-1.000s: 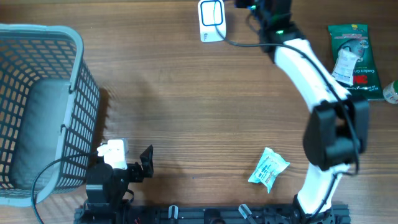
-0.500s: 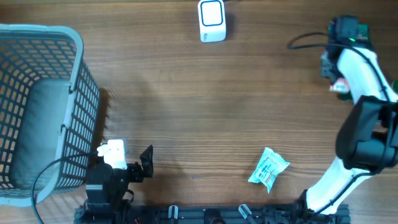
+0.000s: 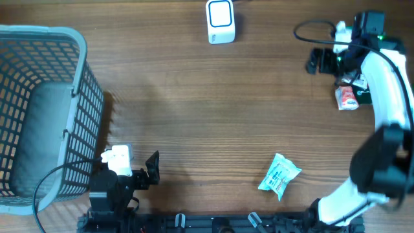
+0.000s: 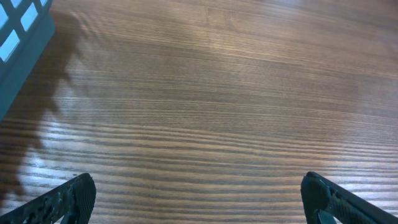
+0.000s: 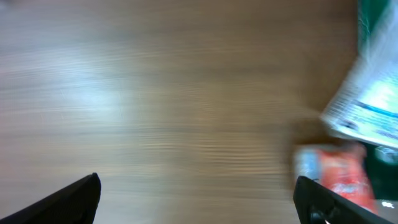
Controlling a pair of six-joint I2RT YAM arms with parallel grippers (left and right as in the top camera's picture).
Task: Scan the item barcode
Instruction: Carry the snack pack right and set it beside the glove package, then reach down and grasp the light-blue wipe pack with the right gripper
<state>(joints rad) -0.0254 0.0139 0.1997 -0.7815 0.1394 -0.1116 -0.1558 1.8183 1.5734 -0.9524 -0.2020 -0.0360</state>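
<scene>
From overhead, the white scanner [image 3: 220, 21] stands at the top centre of the table [image 3: 194, 103] and the grey basket [image 3: 39, 110] fills the left side. The right gripper [image 3: 317, 61] hangs in the upper right of the frame with nothing in it. Just below it a small red packet [image 3: 347, 98] lies on the table, touching a green pack [image 3: 363, 97] that the arm mostly hides. A pale packet [image 3: 279, 175] lies alone at the lower centre-right, well apart from both the scanner and that pair. The left gripper [image 3: 152, 169] rests at the lower left beside the basket. In the left wrist view its fingertips sit at the two bottom corners, spread wide over bare wood, so it is open and empty; a corner of the basket shows at the upper left. The right wrist view is blurred, yet its fingertips also stand far apart at the bottom corners with nothing between them, and the red packet [image 5: 336, 174] and the green pack [image 5: 373, 93] lie off to the right. No item is in hand and none is at the scanner, so the step looks like fetching one. The pale packet seems the likely next, though that is a guess. The move calls for reaching down to it, gripping it without covering the printed face, and carrying it up to the scanner.
</scene>
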